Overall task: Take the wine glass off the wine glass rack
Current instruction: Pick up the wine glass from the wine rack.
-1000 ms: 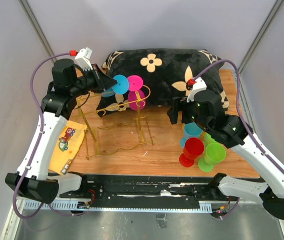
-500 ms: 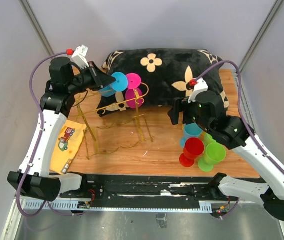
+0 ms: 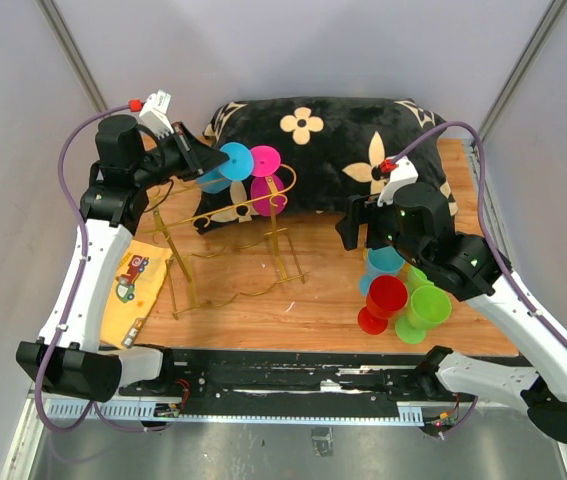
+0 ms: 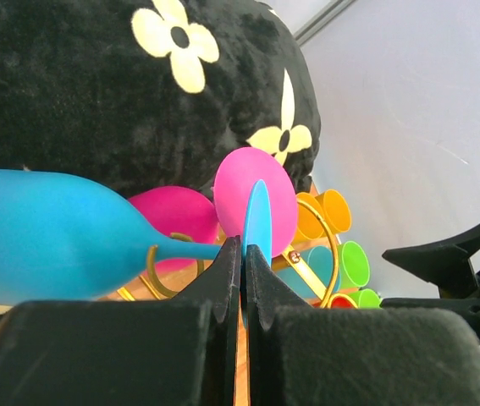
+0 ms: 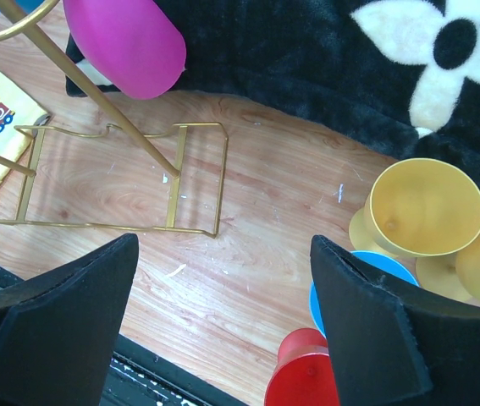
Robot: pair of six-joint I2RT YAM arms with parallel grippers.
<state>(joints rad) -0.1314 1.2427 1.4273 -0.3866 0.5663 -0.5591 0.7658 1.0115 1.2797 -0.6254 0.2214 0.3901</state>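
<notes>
Blue wine glass hangs upside down at the top of the wine glass rack, toward the far-left corner of the surface. A gold curl sits just under its stem. Left gripper is clamped on the edge of the glass's round foot. Pink wine glass hangs just beside it. Right gripper is spread wide and holds nothing, above loose plastic glasses near the right edge.
</notes>
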